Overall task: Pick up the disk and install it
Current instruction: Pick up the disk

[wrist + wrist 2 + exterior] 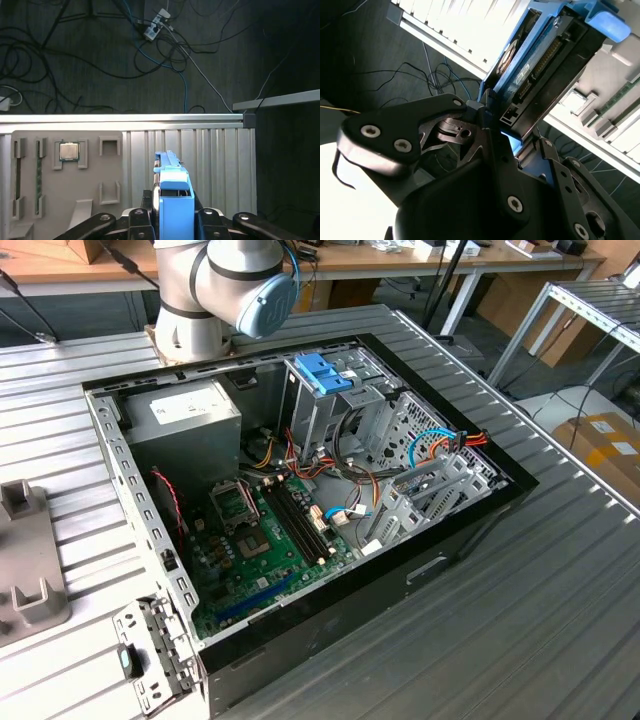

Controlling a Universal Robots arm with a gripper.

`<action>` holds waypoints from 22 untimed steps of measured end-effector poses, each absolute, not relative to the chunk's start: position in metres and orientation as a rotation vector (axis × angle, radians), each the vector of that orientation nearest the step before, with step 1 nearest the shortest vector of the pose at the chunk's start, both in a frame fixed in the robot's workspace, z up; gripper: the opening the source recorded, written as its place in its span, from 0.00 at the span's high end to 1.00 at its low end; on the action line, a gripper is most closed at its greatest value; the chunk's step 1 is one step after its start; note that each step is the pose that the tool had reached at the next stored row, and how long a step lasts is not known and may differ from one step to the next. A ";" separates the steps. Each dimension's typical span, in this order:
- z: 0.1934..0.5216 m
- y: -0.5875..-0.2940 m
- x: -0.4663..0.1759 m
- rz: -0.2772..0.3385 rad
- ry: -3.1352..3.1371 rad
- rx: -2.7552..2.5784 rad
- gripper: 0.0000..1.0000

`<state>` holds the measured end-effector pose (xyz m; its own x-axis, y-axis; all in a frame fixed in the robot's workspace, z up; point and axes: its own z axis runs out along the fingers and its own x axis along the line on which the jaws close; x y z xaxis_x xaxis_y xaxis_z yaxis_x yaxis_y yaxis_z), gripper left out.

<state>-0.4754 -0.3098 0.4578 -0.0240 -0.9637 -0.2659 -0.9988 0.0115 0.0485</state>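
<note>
Blue-railed and dark-bodied, the disk (172,177) is pictured clamped between the jaws of the gripper (172,215). It is gripped near one end and held clear of the table (215,150) in the first wrist view. Beyond it, a grey tray (92,177) bearing a chip (69,151) is laid on the ribbed surface, with cables (165,55) strewn across the floor past its edge. In the exterior view, the open case (350,625) is set mid-frame, with the arm (220,285) at eleven o'clock and the cage (305,425) towards twelve. A slip or twist is judged possible, since little of the disk is held. Loose wires around the cage could be snagged.
</note>
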 end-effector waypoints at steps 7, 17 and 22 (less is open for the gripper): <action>0.462 -0.310 -0.475 0.342 2.111 -2.073 0.63; 0.468 -0.310 -0.475 0.352 2.105 -2.068 0.63; 0.472 -0.310 -0.475 0.356 2.102 -2.066 0.63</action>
